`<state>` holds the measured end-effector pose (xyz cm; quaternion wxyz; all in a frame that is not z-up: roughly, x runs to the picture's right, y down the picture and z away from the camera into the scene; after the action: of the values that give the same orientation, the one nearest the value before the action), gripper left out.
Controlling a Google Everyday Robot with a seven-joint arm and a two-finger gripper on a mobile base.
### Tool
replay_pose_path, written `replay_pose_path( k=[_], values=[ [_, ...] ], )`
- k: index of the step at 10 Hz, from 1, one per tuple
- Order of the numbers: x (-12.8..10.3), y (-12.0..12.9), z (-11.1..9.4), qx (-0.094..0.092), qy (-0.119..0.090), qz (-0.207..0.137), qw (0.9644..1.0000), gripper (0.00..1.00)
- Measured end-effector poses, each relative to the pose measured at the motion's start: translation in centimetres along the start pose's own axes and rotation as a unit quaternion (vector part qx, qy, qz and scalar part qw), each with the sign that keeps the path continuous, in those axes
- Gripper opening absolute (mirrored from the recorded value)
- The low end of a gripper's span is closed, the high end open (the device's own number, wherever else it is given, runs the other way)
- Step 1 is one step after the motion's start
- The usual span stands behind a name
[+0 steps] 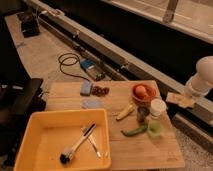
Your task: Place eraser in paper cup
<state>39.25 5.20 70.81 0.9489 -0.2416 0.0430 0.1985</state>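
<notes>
The eraser (pixel 179 100) is a flat tan and brown block held in the air just off the table's right edge, level with the orange bowl. My gripper (pixel 187 96) is at the end of the white arm (pixel 202 75) and is shut on the eraser's right end. The paper cup (pixel 158 106) is white, stands upright near the table's right edge, and lies a little left of and below the eraser. Its opening faces up.
Around the paper cup stand an orange bowl with fruit (pixel 143 92), a dark grey cylinder (pixel 142 114) and a pale green cup (pixel 155 129). A yellow fruit (pixel 125 111) and a green chili (pixel 133 131) lie nearby. A yellow tray (pixel 45 135) holds a brush. A blue-grey pad (pixel 86 88) and a pale cloth (pixel 92 103) lie on the table's left part.
</notes>
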Motion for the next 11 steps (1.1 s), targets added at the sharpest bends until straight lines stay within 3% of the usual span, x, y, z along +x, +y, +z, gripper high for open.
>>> replay_pose_path(
  k=[2,5,11],
  values=[
    [-2.7,-0.3,0.1,0.001,-0.013,-0.018,0.9998,0.0],
    [-3.7,-0.3,1.3,-0.016,-0.025,-0.03,0.9991,0.02],
    [-6.4,0.7,5.5,-0.067,-0.027,-0.061,0.9956,0.58]
  ],
)
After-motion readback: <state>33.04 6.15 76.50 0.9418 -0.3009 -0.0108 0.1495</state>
